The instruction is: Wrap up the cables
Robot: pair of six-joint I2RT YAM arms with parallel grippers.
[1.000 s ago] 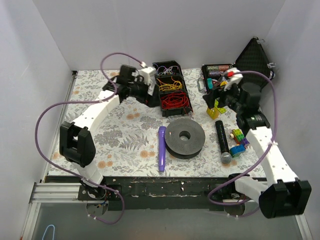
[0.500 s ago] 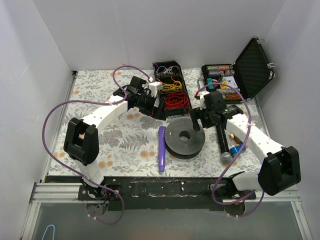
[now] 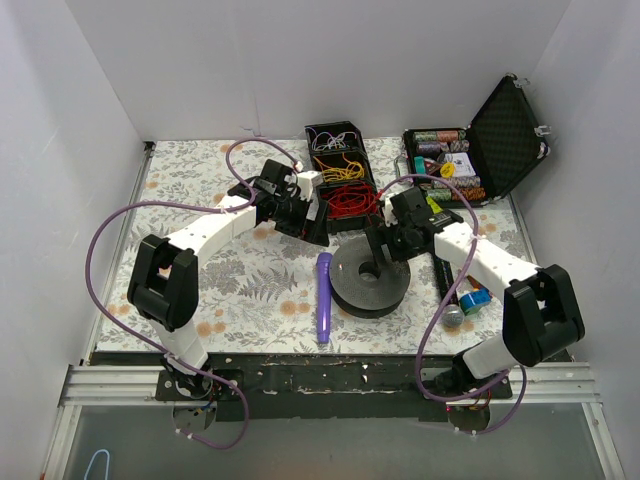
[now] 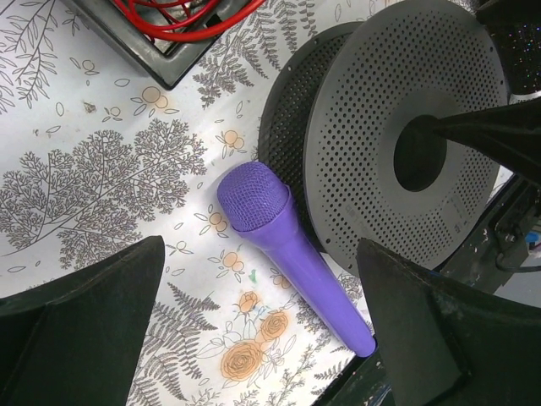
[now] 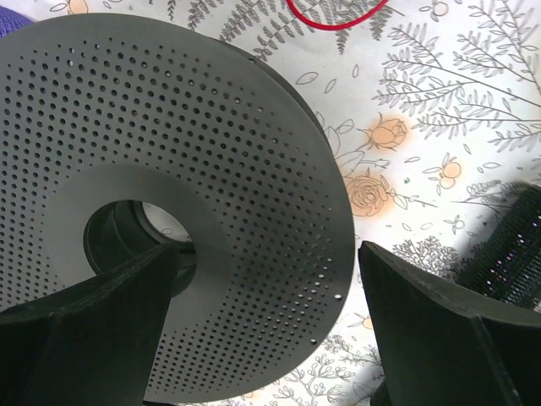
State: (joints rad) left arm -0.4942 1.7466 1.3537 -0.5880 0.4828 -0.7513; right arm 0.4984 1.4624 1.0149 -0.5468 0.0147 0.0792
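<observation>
A black perforated spool [image 3: 370, 279] lies flat mid-table; it also shows in the left wrist view [image 4: 406, 127] and the right wrist view [image 5: 203, 152]. Cables sit in a black divided tray [image 3: 325, 226]: red cable [image 3: 346, 203] in front, yellow cable [image 3: 340, 170] in the middle, pale ones behind. My right gripper [image 3: 380, 250] is open over the spool [image 5: 266, 330]. One finger [image 5: 84, 330] is at the hub hole, the other [image 5: 456, 338] is outside the rim. My left gripper [image 3: 312, 215] is open and empty above the cloth, beside the tray's front left corner.
A purple microphone [image 3: 323, 297] lies left of the spool, below my left gripper [image 4: 292, 258]. A black microphone [image 3: 447, 285] lies right of the spool. An open black case [image 3: 505, 125] with small items stands at the back right. Coloured blocks [image 3: 472, 298] lie near the black microphone.
My right arm has swung left from the case area onto the spool. My left arm has moved a little nearer, to beside the tray's front left corner.
</observation>
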